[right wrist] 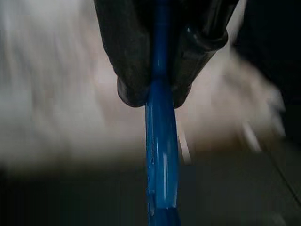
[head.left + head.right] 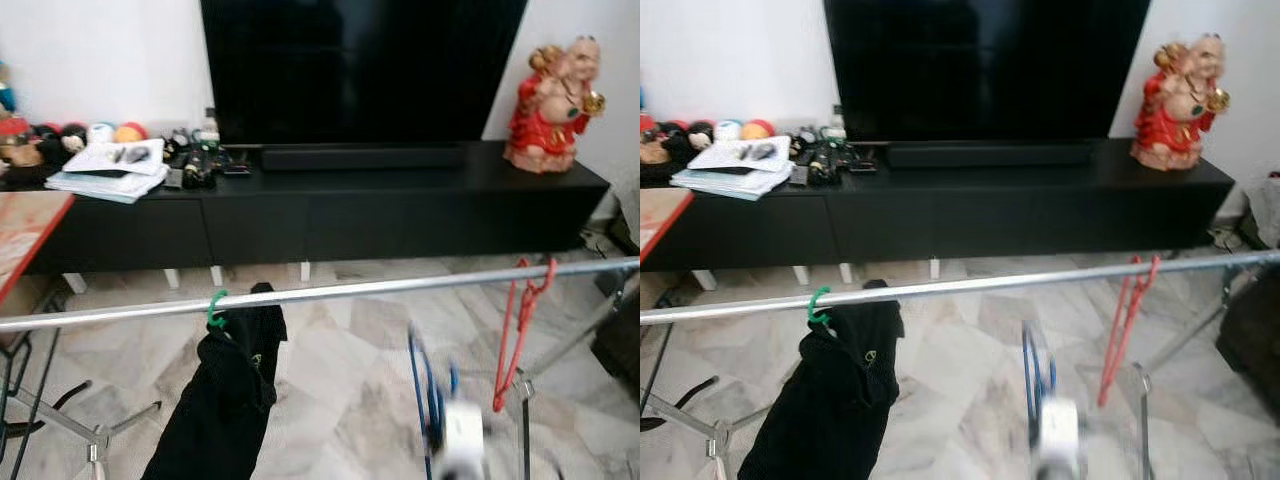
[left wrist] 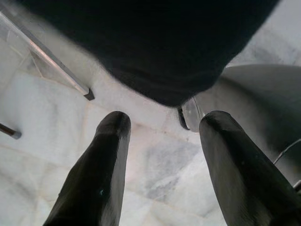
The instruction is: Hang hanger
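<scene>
The right gripper (image 1: 153,96) is clamped on a blue hanger (image 1: 161,155), its two black fingers (image 1: 129,70) pressed against either side of the plastic bar, which runs out past the fingertips. In the head views this hanger (image 2: 428,392) and the pale wrist holding it are blurred, low in the scene and below the silver rail (image 2: 330,292) of a clothes rack. Up and to the right of that gripper, a red hanger (image 2: 520,325) hangs from the rail by its hook. Further off to the gripper's left, a green hook (image 2: 216,308) sits on the rail with a black garment (image 2: 225,390) draped down from it. The left gripper (image 3: 162,141) has its fingers (image 3: 101,169) spread wide apart with nothing between them; just beyond them hangs a dark cloth (image 3: 160,47), and below is the marble floor (image 3: 42,108) with a metal rack leg (image 3: 47,56). Beyond the rail, well away from both grippers, a black TV cabinet (image 2: 330,215) carries a television (image 2: 360,70), a red figurine (image 2: 552,105) at its right end and papers (image 2: 110,170) with small clutter at its left
</scene>
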Robot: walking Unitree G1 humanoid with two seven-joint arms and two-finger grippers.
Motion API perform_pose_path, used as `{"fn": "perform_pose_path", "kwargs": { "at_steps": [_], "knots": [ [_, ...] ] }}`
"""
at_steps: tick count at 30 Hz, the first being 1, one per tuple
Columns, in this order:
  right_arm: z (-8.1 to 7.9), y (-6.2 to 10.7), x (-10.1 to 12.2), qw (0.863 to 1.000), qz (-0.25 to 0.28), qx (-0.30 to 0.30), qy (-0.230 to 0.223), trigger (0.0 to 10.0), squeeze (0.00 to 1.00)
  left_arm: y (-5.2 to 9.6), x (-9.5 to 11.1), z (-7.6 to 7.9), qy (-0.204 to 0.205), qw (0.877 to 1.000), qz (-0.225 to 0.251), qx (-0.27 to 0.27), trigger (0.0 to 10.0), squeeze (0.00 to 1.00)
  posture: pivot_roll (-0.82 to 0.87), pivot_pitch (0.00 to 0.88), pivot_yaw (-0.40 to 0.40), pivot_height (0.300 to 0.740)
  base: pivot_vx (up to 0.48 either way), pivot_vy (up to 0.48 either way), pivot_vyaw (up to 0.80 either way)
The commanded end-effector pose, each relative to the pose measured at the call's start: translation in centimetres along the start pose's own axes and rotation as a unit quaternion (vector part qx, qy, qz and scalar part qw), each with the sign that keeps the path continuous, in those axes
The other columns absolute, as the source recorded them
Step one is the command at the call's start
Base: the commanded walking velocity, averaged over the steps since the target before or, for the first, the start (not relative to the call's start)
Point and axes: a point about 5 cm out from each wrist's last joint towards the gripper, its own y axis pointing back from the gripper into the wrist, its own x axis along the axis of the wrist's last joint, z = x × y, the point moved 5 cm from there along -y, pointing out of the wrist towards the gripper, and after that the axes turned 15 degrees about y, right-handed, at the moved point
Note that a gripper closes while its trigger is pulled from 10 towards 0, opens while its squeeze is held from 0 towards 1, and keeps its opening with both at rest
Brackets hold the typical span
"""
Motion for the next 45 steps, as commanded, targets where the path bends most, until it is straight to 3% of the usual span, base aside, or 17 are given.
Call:
{"fn": "perform_pose_path", "kwargs": {
  "at_steps": [1, 6, 10, 17, 19, 25, 33, 35, 45],
  "knots": [
    [-0.5, 1.1, -2.6, 0.999, -0.047, 0.009, 0.002, 10.0, 0.00, 0.1, -1.1, -0.3, 0.000, 1.000, -0.023, 0.008, 10.0, 0.00, 0.15, 0.000, -0.019, 0.740, 0.000, 0.000, 0.00],
    [-0.4, 1.0, -2.8, 0.998, -0.057, 0.009, 0.022, 10.0, 0.00, 0.1, -1.1, -0.3, -0.002, 1.000, -0.025, 0.007, 10.0, 0.00, 0.15, 0.000, -0.019, 0.740, 0.000, 0.000, 0.00],
    [0.3, 2.4, -3.7, 0.999, -0.044, -0.011, 0.021, 10.0, 0.00, 0.0, -0.7, -0.3, -0.003, 1.000, -0.023, 0.008, 10.0, 0.00, 0.15, 0.000, -0.027, 0.740, 0.000, 0.000, 0.00],
    [1.0, 0.8, -0.4, 1.000, 0.006, -0.027, 0.015, 10.0, 0.00, 0.0, -0.7, -0.2, -0.007, 1.000, -0.025, 0.007, 10.0, 0.00, 0.15, 0.000, -0.024, 0.740, 0.000, 0.000, 0.00],
    [0.9, -0.3, 2.2, 0.999, 0.035, -0.020, 0.017, 10.0, 0.00, 0.0, -0.8, -0.2, -0.007, 1.000, -0.024, 0.007, 10.0, 0.00, 0.15, 0.000, -0.025, 0.740, 0.000, 0.000, 0.00],
    [1.9, -2.2, 4.4, 0.999, 0.033, -0.022, 0.016, 10.0, 0.00, 0.0, -0.9, -0.1, -0.007, 1.000, -0.025, 0.005, 10.0, 0.00, 0.16, 0.000, -0.026, 0.740, 0.000, 0.000, 0.00],
    [1.2, -3.7, 6.0, 0.999, 0.008, 0.018, 0.037, 10.0, 0.00, 0.0, -0.9, 0.0, -0.006, 1.000, -0.026, 0.003, 10.0, 0.00, 0.17, 0.000, -0.022, 0.740, 0.000, 0.000, 0.00],
    [1.0, -4.1, 5.4, 0.998, -0.033, 0.030, 0.041, 10.0, 0.00, 0.0, -1.0, 0.0, -0.006, 1.000, -0.026, 0.002, 10.0, 0.00, 0.17, 0.000, -0.019, 0.740, 0.000, 0.000, 0.00],
    [-0.1, -4.1, 3.7, 0.992, -0.106, 0.062, 0.034, 10.0, 0.00, 0.1, -1.2, 0.1, -0.005, 0.999, -0.032, -0.001, 10.0, 0.00, 0.17, 0.000, -0.022, 0.740, 0.000, 0.000, 0.00]
  ]
}}
